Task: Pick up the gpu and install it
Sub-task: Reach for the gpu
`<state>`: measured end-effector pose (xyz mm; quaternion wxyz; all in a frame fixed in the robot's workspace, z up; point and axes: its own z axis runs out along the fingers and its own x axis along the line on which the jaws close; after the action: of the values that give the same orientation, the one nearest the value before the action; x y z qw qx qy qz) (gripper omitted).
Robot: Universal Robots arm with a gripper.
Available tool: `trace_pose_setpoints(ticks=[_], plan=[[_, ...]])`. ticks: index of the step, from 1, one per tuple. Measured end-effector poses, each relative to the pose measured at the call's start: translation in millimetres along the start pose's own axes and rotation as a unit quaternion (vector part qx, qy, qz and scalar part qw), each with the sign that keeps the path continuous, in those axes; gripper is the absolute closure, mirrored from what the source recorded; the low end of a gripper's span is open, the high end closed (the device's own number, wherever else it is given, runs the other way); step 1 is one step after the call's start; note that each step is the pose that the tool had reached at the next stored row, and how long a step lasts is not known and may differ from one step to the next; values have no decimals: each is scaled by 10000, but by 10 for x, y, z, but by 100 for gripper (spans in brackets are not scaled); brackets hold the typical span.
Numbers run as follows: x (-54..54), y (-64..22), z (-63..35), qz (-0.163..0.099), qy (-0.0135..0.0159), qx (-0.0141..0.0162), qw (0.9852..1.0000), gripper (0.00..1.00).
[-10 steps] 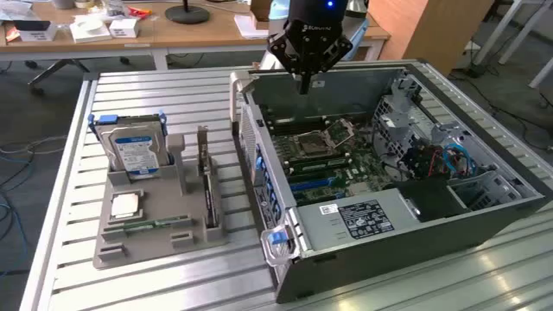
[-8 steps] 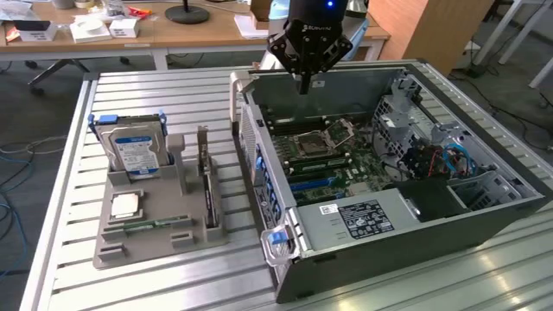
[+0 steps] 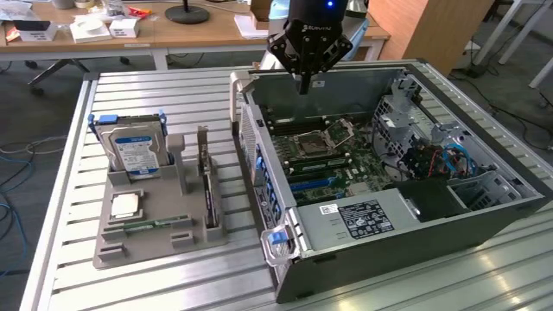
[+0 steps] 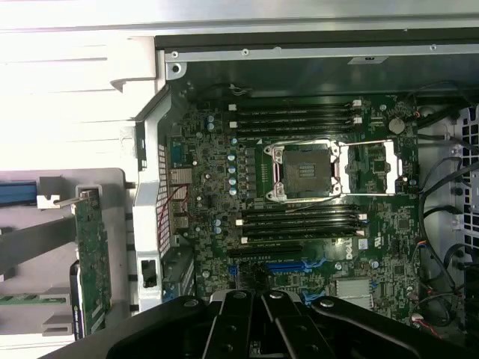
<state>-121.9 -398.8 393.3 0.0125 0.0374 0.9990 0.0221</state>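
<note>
The gpu [image 3: 206, 173] stands on edge in a grey holder [image 3: 160, 245] on the slatted table, at the exterior view's left of the open computer case [image 3: 415, 214]. In the wrist view the gpu [image 4: 93, 258] shows its green board side and a metal end bracket. My gripper [image 3: 304, 87] hangs above the far end of the case, over the motherboard [image 3: 324, 155], well apart from the gpu. Its fingers [image 4: 251, 318] are shut together with nothing between them. Blue expansion slots [image 4: 292, 265] lie on the motherboard [image 4: 299, 194] well below the gripper [image 4: 262, 314].
The holder also carries a silver hard drive [image 3: 136, 152] with a blue-white label, a square chip [image 3: 126, 206] and a narrow green memory stick [image 3: 155, 225]. The case's raised walls, drive cage [image 3: 402, 116] and cables [image 3: 436, 162] hem in the motherboard. Desks with clutter stand behind.
</note>
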Motion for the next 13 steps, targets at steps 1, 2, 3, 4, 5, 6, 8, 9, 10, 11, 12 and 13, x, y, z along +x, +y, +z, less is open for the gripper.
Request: trace_pose_setpoints(ticks=[1, 2, 3, 4, 5, 6, 8, 9, 10, 11, 12, 13], plan=[[1, 0, 0, 0, 0, 0, 10000, 90], [4, 0, 1, 1, -1, 0, 10000, 90], [9, 0, 1, 1, -1, -1, 10000, 90], [15, -1, 1, 1, -1, -1, 10000, 90], [25, -2, 1, 0, -2, -1, 10000, 90], [37, -3, 1, 0, -2, 0, 10000, 90], [68, -5, 2, 0, -6, 0, 10000, 90], [87, -7, 3, 0, -8, -1, 10000, 90], [108, -8, 3, 0, -10, -1, 10000, 90], [130, -10, 3, -1, -13, -1, 10000, 90], [155, -12, 3, -1, -17, -1, 10000, 90], [182, -14, 3, -1, -21, -2, 10000, 90]])
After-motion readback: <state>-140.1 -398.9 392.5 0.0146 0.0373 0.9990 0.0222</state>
